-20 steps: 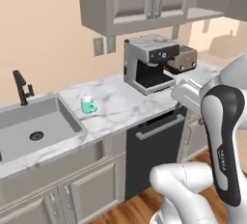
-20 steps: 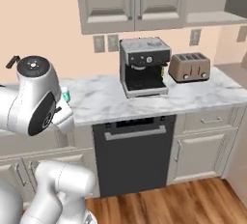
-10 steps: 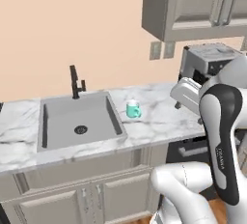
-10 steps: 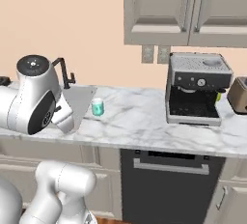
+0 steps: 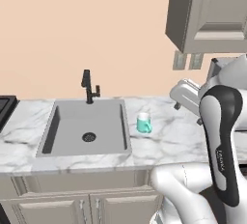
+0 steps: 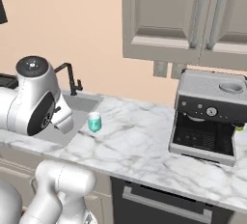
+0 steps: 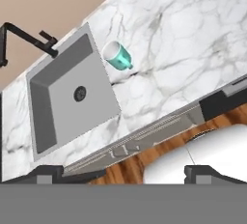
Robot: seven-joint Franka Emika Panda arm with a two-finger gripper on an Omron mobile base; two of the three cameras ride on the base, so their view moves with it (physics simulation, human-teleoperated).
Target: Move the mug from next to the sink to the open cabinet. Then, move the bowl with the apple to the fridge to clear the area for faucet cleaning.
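The teal mug (image 5: 144, 123) (image 6: 94, 121) stands upright on the white marble worktop, just right of the grey sink (image 5: 103, 121) (image 6: 81, 105). Behind the basin rises the black faucet (image 5: 88, 87) (image 6: 71, 78). From above, the hand view takes in the mug (image 7: 118, 55), the sink (image 7: 58, 107) and the faucet (image 7: 26, 37). My gripper (image 7: 124, 172) is open, empty, and held high over the counter's front edge, well short of the mug. Wall cabinet doors (image 6: 193, 20) overhead are shut. The bowl, the apple and the fridge are out of view.
A black and silver coffee machine (image 6: 207, 121) stands on the worktop to the right of the mug. Under it sits a dark dishwasher front (image 6: 164, 203). A dark hob edge (image 5: 5, 105) shows left of the sink. Base cabinet doors (image 5: 87, 208) run under the sink.
The whole picture has shifted: the base has turned to the left, bringing sink and mug to the middle. The mug keeps its place; the gripper stays open.
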